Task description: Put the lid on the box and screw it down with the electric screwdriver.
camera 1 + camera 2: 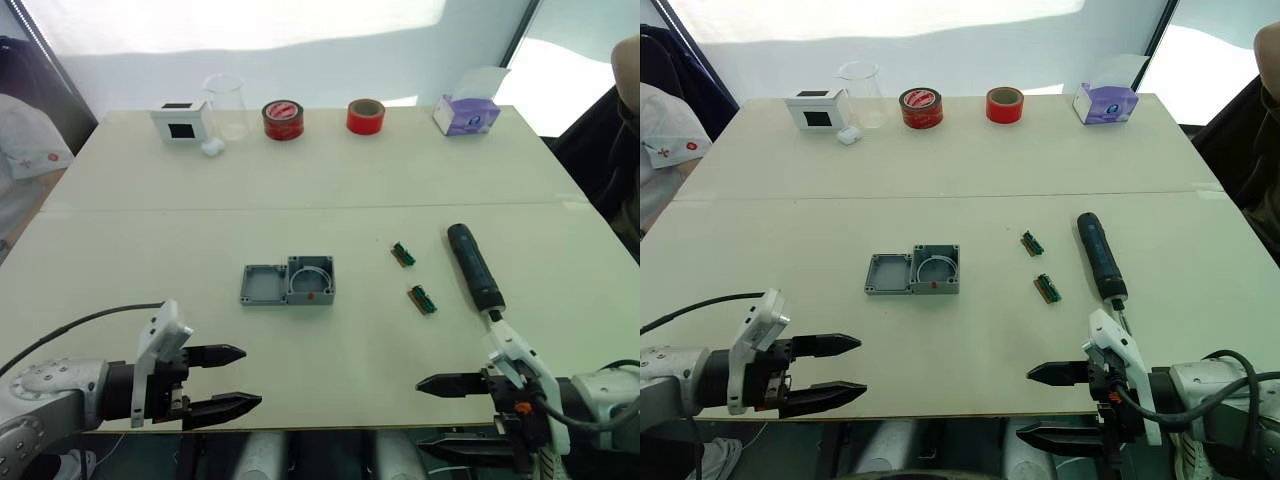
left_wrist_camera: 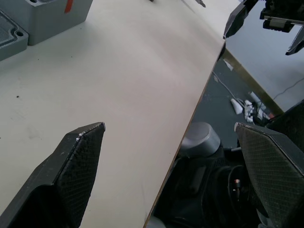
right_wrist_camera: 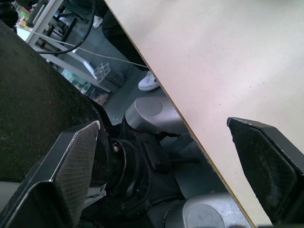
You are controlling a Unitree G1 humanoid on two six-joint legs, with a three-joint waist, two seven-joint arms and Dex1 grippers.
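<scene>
The shallow grey lid lies flat on the table, touching the left side of the deeper grey box, which stands open with a red mark on its near side. To the right, the dark electric screwdriver lies on the table with its bit pointing toward me. My left gripper hovers open at the front edge, below and left of the lid, holding nothing. My right gripper is open and empty at the front edge, just beyond the screwdriver's tip. In the left wrist view the box sits well ahead of the fingers.
Two small green-brown blocks lie between box and screwdriver. Along the back edge stand a white cube, a clear beaker, two red tape rolls and a tissue box.
</scene>
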